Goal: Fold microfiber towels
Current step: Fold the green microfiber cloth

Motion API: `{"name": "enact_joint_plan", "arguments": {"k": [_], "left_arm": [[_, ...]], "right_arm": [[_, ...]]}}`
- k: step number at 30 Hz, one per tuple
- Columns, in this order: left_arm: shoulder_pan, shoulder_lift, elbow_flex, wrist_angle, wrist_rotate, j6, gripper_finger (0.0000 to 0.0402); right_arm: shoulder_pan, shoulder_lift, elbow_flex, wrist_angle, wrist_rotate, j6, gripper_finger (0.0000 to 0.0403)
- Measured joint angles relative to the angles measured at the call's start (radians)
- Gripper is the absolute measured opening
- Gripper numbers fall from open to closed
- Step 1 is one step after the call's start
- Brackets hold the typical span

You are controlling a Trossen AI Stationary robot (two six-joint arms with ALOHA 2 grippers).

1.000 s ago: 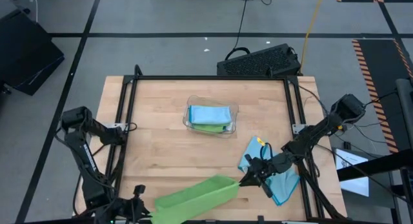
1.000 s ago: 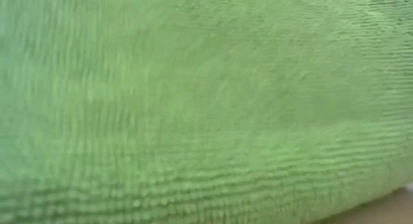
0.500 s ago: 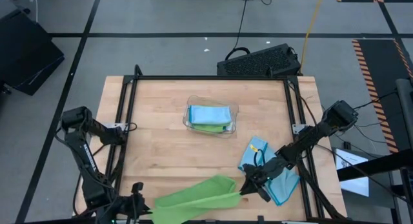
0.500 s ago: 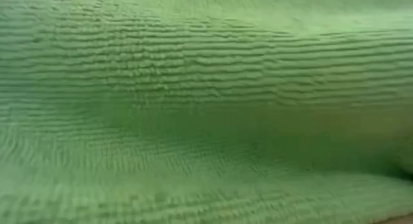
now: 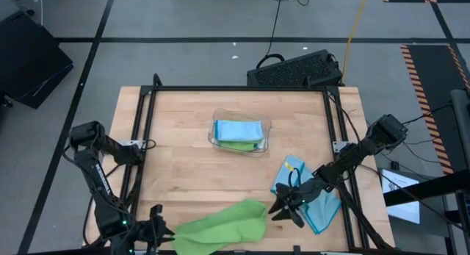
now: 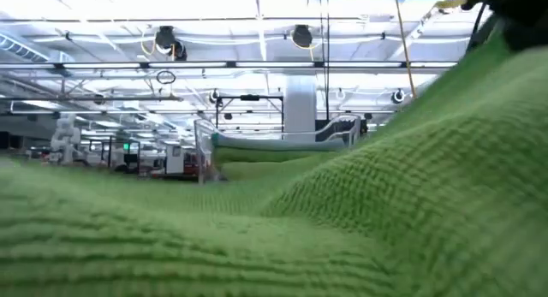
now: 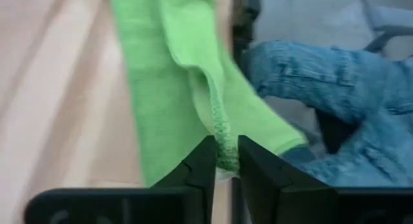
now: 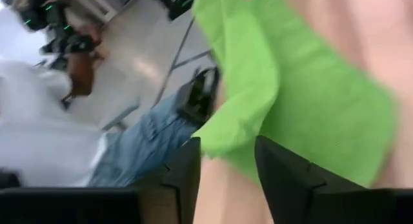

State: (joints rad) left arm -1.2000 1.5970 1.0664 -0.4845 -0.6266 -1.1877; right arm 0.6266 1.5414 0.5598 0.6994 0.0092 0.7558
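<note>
A lime green towel (image 5: 220,224) lies slack in a long folded strip along the table's near edge and fills the low view's foreground (image 6: 342,220). My left gripper (image 5: 160,231) is at its left end, its fingers (image 7: 226,166) nearly together on the cloth. My right gripper (image 5: 279,209) stands open just off the strip's right end, which shows in front of its fingers (image 8: 227,166) without touching them. A light blue towel (image 5: 323,207) lies crumpled under my right arm. A clear tray (image 5: 239,134) at mid-table holds folded blue and green towels. My left gripper has the green towel's hemmed edge (image 7: 222,137) between its two fingertips, at the strip's left end. The fingers slant down from the table's near left. The cloth beyond them is slack and rests on the table.
Black frame rails (image 5: 143,137) run along the table's left, far and right sides. A black keyboard-like object (image 5: 294,70) sits beyond the far edge. A person in jeans (image 7: 335,88) stands by the near edge. Bare wood (image 5: 183,174) lies between the tray and the green towel.
The green towel, held taut and lifted between both grippers, has dropped onto the table and gone slack. My right gripper has sunk and let go of its end, which now lies apart from it. The low view, first filled by cloth, now sees over it.
</note>
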Motion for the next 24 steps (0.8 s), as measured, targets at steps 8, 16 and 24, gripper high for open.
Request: {"name": "enact_joint_plan", "arguments": {"k": [8, 16, 24], "left_arm": [[0.024, 0.0, 0.0, -0.097, -0.01, -0.039, 0.0082], [0.05, 0.004, -0.001, -0.098, -0.133, -0.006, 0.0081], [0.153, 0.115, -0.017, 0.003, 0.154, -0.101, 0.0081]], "right_arm": [[-0.018, 0.0, 0.0, -0.044, 0.093, -0.092, 0.0155], [-0.032, 0.014, 0.002, -0.1, 0.214, -0.107, 0.0128], [-0.057, 0.121, 0.043, -0.077, 0.19, -0.172, 0.0081]]}}
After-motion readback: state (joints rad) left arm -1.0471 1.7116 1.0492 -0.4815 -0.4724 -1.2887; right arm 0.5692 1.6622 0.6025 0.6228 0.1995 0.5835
